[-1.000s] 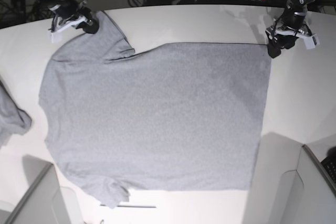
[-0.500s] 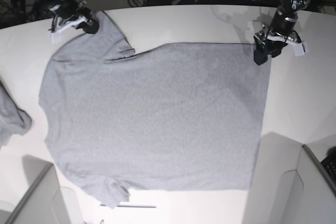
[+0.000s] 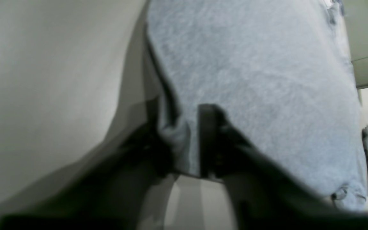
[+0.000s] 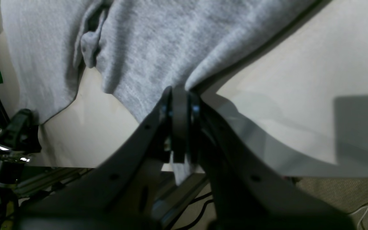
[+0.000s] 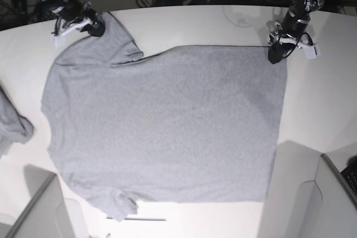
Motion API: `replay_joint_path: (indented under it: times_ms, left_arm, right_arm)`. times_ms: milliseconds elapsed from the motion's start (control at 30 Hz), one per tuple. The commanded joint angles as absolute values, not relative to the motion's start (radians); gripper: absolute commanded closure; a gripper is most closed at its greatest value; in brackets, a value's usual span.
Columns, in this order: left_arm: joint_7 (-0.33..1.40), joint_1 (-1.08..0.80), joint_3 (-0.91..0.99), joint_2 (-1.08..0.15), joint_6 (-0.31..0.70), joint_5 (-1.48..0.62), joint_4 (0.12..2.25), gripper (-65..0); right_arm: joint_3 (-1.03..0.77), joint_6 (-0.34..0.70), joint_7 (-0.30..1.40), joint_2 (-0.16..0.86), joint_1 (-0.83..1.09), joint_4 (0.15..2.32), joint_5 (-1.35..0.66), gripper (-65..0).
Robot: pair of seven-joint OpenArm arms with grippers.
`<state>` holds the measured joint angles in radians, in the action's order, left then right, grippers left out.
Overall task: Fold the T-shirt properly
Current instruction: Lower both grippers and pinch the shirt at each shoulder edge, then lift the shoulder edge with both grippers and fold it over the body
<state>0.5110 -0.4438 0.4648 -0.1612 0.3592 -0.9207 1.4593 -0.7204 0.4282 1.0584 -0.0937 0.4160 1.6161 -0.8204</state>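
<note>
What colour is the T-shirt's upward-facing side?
Plain heather grey T-shirt, with no print; clearest in the base view.

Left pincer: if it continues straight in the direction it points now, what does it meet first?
The T-shirt. The left pincer is still closing above the hem corner, so almost certainly the shirt lies directly ahead.
</note>
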Motion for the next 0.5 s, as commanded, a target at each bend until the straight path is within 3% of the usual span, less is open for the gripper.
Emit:
replay_joint_path:
  times_ms: [0,467]
  left_arm:
    - [0.549,-0.455,0.46,-0.17,0.335,-0.895,1.466,0.0]
    - [0.549,-0.538,0.467,-0.173,0.335,-0.888,1.555,0.0]
  right_arm:
    - [-0.725,0.409,1.084,-0.087,0.427,1.61,-0.722,0.0]
    - [-0.728,0.41,1.047,-0.087,0.499,1.759,-0.725,0.0]
